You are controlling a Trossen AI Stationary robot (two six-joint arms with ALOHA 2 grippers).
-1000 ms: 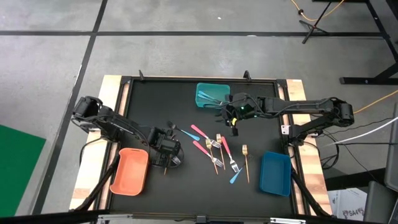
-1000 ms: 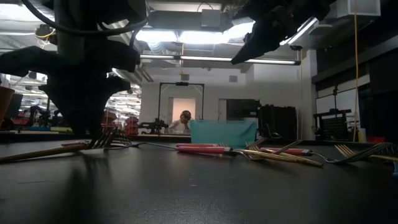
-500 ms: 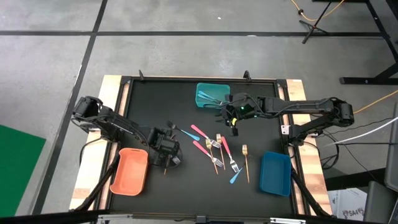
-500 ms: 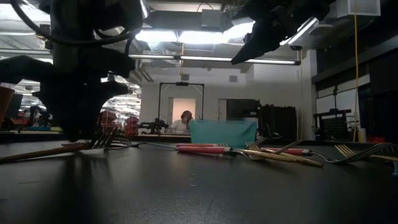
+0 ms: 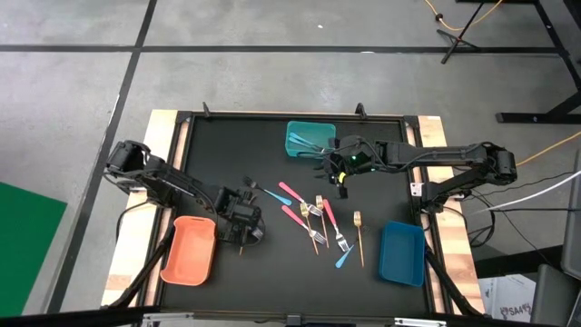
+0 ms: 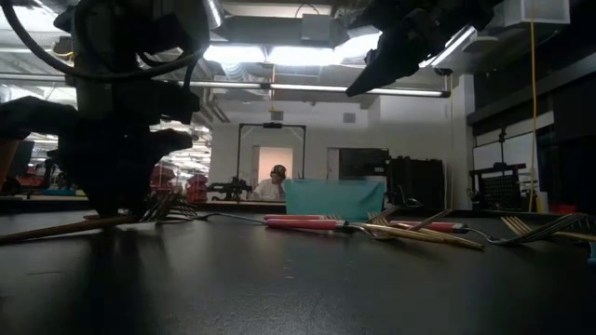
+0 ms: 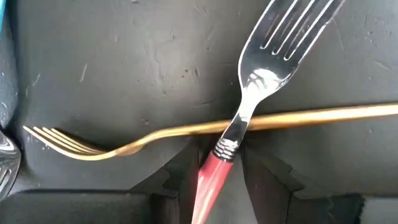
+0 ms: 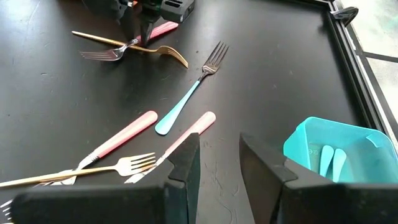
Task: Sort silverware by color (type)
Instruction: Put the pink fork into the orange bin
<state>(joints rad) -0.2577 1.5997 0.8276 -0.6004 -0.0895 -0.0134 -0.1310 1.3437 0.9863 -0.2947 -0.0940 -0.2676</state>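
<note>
High view: left gripper (image 5: 241,227) down over a small pile by the orange bin (image 5: 189,250); right gripper (image 5: 342,174) hanging beside the teal bin (image 5: 305,139), well apart from the loose forks (image 5: 320,218) spread between both sets of jaws.

Low view: left gripper low at the tabletop, fingers at the crossed utensils; right arm raised clear.

Left wrist view: jaws closing in on either side of the pink-handled fork (image 7: 249,106) just behind its metal collar, not visibly pinched yet, head pointing away from the jaws. Lying across a gold fork (image 7: 186,132), touching it. Light, stiff, thin and probably slick; best taken on the handle near the collar, mindful of dragging the gold one along.

Right wrist view: jaws parted and empty, blue-handled fork (image 8: 189,102) and pink ones ahead, blue handles already in the teal bin.
</note>
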